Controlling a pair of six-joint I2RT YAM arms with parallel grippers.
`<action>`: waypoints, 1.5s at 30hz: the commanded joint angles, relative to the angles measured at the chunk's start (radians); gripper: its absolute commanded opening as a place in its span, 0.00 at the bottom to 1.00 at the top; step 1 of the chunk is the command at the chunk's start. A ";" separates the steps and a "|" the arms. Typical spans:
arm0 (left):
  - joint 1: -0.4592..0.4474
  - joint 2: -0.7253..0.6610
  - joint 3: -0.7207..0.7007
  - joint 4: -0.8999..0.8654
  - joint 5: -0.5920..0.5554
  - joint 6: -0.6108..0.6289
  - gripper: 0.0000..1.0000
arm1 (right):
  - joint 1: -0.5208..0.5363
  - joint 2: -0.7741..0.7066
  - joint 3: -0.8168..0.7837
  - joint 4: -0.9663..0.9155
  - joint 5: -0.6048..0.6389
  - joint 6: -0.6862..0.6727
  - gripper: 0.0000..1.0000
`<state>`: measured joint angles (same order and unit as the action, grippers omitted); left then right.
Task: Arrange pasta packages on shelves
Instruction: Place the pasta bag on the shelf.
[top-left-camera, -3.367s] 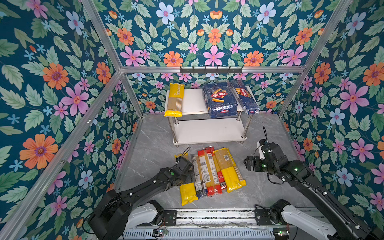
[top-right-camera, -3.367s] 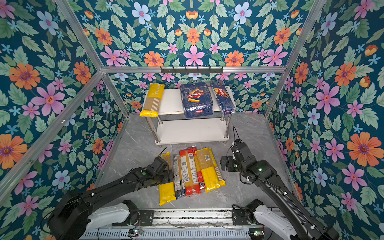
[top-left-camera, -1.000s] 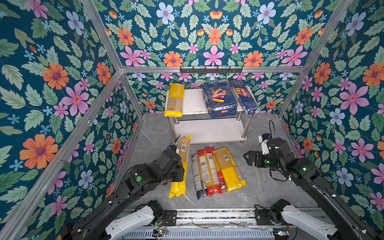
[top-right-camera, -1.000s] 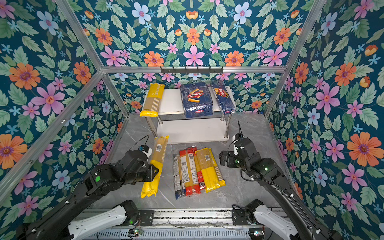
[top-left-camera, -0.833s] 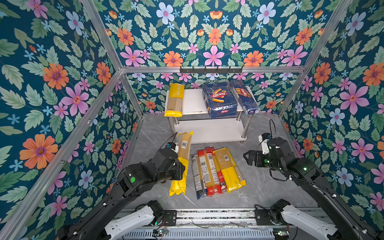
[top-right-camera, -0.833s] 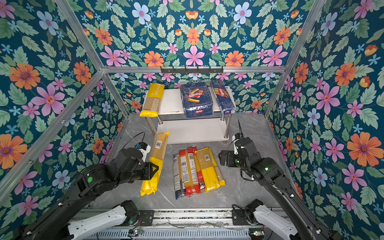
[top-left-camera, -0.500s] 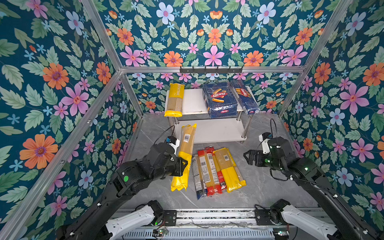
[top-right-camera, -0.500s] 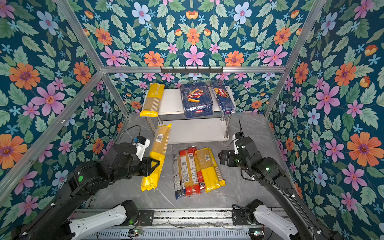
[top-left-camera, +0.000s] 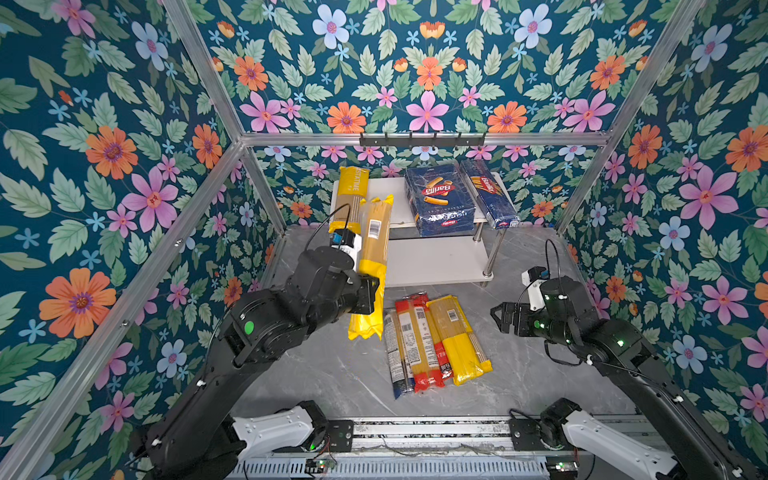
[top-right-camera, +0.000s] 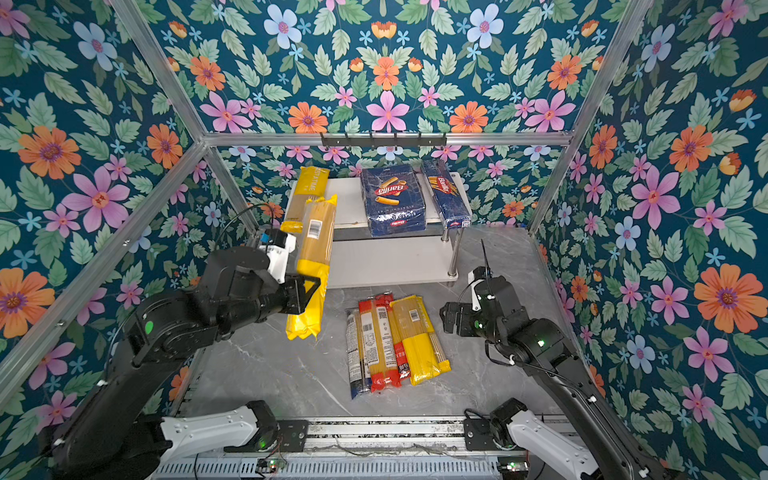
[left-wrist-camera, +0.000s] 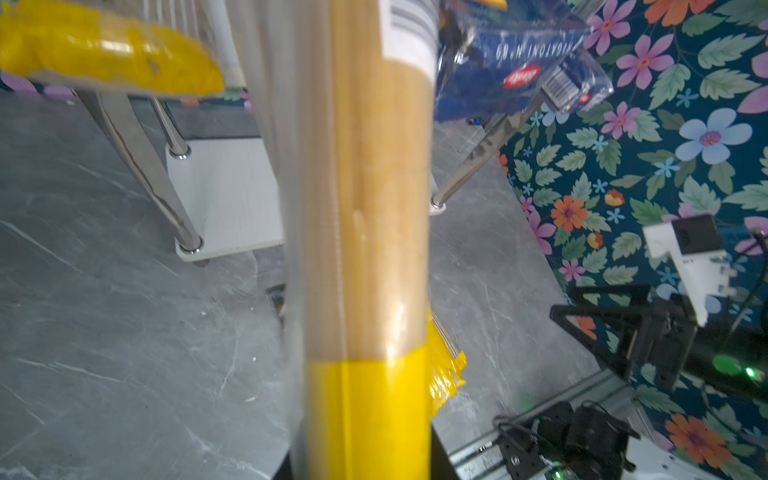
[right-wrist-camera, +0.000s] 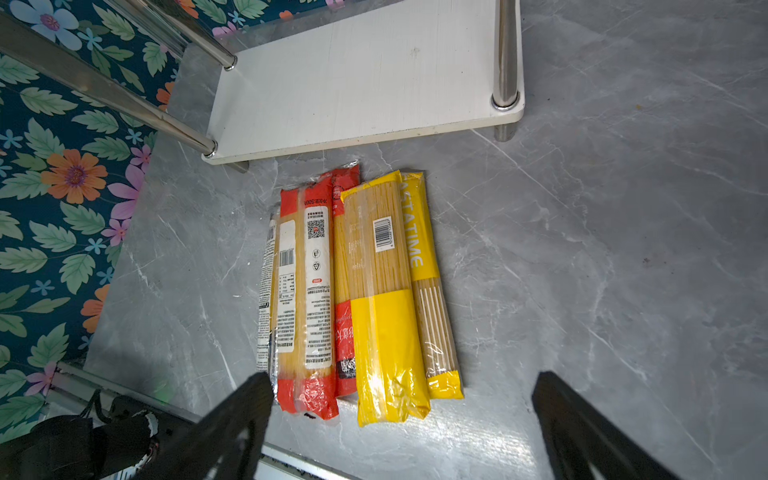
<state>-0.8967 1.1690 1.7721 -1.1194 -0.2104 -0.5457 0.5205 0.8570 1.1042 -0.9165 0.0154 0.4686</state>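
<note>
The left hand (top-left-camera: 371, 296) pinches a yellow spaghetti bag (top-left-camera: 371, 257) just before the shelves (top-left-camera: 432, 259); the right hand (right-wrist-camera: 401, 419), spread, is to the right of the tabletop (top-left-camera: 332, 374) packs (right-wrist-camera: 357, 291).

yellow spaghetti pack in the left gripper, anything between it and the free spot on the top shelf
Nothing visible blocks it. The yellow spaghetti pack hangs in the left gripper before the rack. The top shelf is bare between the yellow pack lying there and the rigatoni bag.
</note>
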 joint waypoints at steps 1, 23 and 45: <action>0.002 0.108 0.139 0.056 -0.157 0.092 0.03 | 0.000 -0.011 0.000 0.001 0.019 -0.002 0.99; 0.391 0.613 0.685 0.206 0.161 0.215 0.07 | 0.000 -0.041 -0.002 -0.043 0.074 -0.016 0.99; 0.430 0.688 0.701 0.301 0.247 0.228 0.16 | 0.000 -0.022 -0.009 -0.048 0.103 -0.013 0.99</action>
<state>-0.4709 1.8580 2.4634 -0.9825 0.0223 -0.3359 0.5205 0.8349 1.0981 -0.9615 0.1040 0.4641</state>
